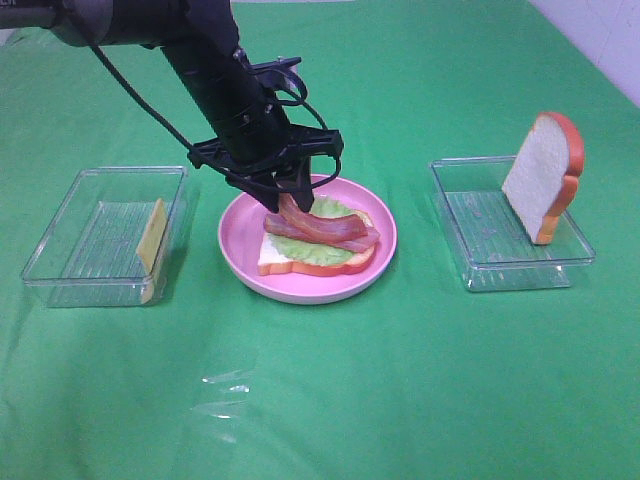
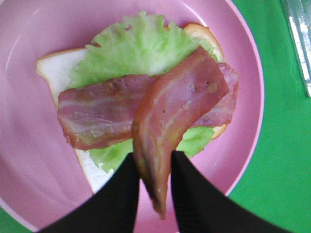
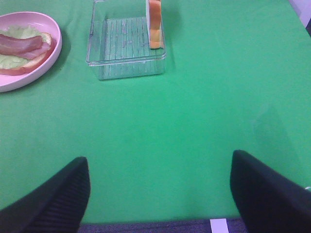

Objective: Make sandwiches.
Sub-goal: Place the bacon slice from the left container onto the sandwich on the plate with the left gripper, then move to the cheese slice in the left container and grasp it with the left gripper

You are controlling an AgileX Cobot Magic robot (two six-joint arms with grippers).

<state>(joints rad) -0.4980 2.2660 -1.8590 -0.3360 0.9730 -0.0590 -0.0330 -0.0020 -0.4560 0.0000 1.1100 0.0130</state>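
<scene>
Toy food colours on a plain green cloth (image 1: 400, 400).
At the cloth's middle, a pink plate (image 1: 300, 288): white bread slice (image 1: 272, 262) with orange-brown crust, pale green lettuce (image 1: 320, 256), reddish-brown bacon strips (image 1: 335, 230) streaked with lighter pink. Toward the left edge, a clear, ribbed left tray (image 1: 95, 235) and a yellow cheese square (image 1: 153, 238); toward the right edge, a clear, ribbed right tray (image 1: 490, 240) and a white, orange-crusted second bread slice (image 1: 538, 175).

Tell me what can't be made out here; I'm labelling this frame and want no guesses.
Left wrist view: left gripper flanks the top bacon strip; pinching or loose, unclear.
Exterior high view: cheese stands nearly edge-on, face hidden.
Both views: bottom bread mostly covered by lettuce.
</scene>
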